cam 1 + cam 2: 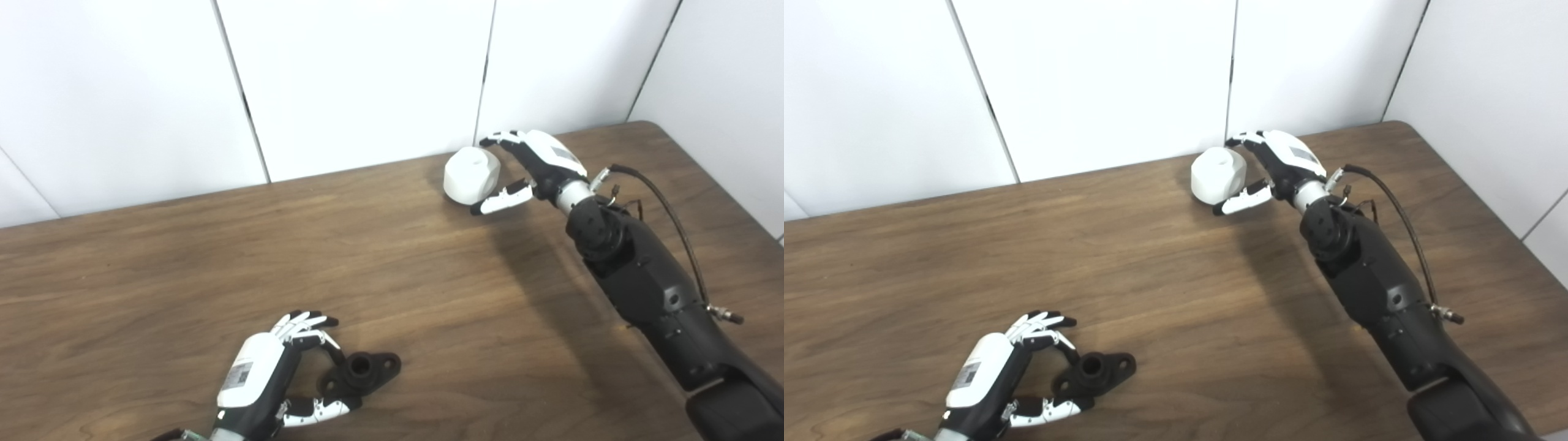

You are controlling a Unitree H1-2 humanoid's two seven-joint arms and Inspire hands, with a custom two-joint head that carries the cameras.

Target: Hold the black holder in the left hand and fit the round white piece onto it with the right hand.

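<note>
Left hand [269, 373] near bench [153, 263] front, fingers and thumb cupped round black holder [361, 372], contact unclear to us, wrist cut off | right hand [1274, 171] far back, spread round white piece [1217, 174], whose far side we can't see

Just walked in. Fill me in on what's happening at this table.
A humanoid robot is starting an assembly. Its left hand is cupped around the black holder lying at the near edge of the wooden table, fingers partly closed. Its right hand reaches to the far edge, fingers and thumb spread either side of the round white piece. Nothing is lifted or joined.
</note>
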